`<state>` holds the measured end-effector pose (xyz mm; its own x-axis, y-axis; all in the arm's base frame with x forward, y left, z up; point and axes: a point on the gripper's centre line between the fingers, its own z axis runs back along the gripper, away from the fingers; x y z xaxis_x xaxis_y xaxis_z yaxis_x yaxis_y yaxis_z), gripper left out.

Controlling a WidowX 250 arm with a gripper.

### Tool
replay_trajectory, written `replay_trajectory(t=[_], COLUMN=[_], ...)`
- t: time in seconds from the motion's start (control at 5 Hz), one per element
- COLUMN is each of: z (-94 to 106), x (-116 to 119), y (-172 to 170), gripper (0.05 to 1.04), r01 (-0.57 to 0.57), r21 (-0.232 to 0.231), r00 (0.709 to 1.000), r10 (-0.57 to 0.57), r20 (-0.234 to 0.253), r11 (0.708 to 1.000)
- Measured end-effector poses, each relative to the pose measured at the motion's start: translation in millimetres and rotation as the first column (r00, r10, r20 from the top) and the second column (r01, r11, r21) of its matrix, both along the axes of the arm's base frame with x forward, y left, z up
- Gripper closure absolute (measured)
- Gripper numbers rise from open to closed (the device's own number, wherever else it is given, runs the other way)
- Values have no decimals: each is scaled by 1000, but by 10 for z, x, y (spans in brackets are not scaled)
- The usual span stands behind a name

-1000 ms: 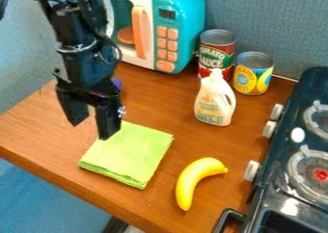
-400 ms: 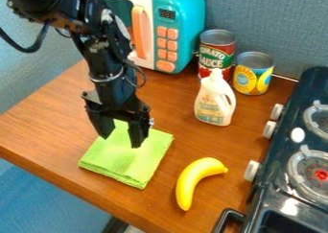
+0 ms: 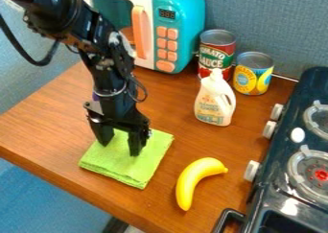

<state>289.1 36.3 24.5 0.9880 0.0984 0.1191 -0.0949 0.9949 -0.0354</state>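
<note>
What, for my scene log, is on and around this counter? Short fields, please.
hand: open, over the cloth
held: nothing visible
cloth: green, folded, on the counter
banana: between cloth and stove
white bottle: upright
red can: behind the bottle
yellow can: right of the red can
microwave: left of the cans
stove: right edge of view

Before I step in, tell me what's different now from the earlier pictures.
The gripper has moved right and down in the view, from beside the far end of the green cloth to over it, fingers still apart. Nothing was grasped or released. The cloth, banana, white bottle and two cans stayed put.
</note>
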Motion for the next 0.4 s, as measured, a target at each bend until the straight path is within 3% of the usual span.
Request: replay_trajectory(t=[0.4], z=[-94], x=[40], y=[89], gripper=[83], r01=[-5], r21=[-44], r00=[999], r10=[3], r20=[-45], r11=[999])
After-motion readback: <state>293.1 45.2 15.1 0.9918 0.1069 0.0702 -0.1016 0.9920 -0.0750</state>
